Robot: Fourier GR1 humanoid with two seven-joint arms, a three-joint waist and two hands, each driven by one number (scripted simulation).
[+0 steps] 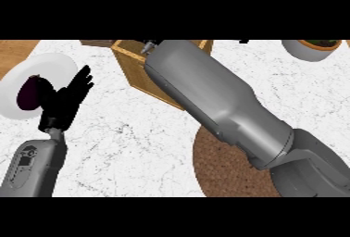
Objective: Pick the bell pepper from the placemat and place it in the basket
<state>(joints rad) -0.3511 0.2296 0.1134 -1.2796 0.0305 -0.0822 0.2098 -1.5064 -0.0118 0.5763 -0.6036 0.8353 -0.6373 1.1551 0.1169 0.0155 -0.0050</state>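
Head view, steeply down on counter [137, 152].

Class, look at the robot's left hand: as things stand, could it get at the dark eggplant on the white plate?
Probably yes. The left hand is open beside the white plate, its fingers next to the eggplant, with nothing between them. The right forearm stretches toward the basket, well clear.

The basket [140, 74] stood behind the placemat [226, 171]; a plate [41, 74] lay left, a bowl [311, 48] far right.
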